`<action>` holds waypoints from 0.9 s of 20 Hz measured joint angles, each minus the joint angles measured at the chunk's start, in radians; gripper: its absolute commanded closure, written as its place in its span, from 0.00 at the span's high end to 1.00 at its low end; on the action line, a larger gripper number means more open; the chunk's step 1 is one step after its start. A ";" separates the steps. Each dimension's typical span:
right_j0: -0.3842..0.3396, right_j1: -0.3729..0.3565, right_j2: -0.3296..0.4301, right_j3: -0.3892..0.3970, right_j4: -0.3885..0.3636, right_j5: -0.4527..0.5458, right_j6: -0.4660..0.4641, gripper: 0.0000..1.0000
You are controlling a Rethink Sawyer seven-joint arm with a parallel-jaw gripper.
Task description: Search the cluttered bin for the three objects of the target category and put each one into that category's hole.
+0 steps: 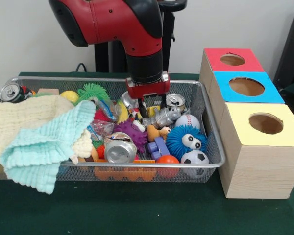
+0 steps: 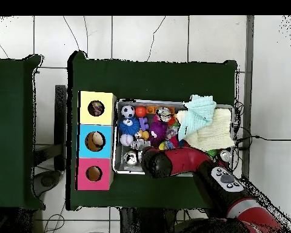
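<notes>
The wire mesh bin (image 1: 211, 128) is full of toys, cans and cloths; it also shows in the overhead view (image 2: 117, 136). My gripper (image 1: 145, 113) reaches down into the bin's back middle, beside a silver toy figure (image 1: 162, 116). In the overhead view my red arm (image 2: 172, 162) hides it. One crinkled white wrapper wad with colour spots (image 1: 101, 129) lies next to the mint cloth, partly covered. A second wad is not clear to see. The yellow-topped box (image 1: 284, 142) stands right of the bin, its round hole (image 1: 265, 123) facing up; it also shows in the overhead view (image 2: 96, 108).
A cream cloth (image 1: 19, 122) and a mint cloth (image 1: 49, 147) drape over the bin's left half. Silver cans lie at the front (image 1: 120, 147), back (image 1: 175, 100) and far left (image 1: 10, 92). The blue-topped box (image 1: 246, 87) and red-topped box (image 1: 232, 59) stand behind the yellow one.
</notes>
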 measured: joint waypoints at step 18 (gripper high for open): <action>-0.040 -0.012 -0.002 0.028 0.033 -0.007 0.000 1.00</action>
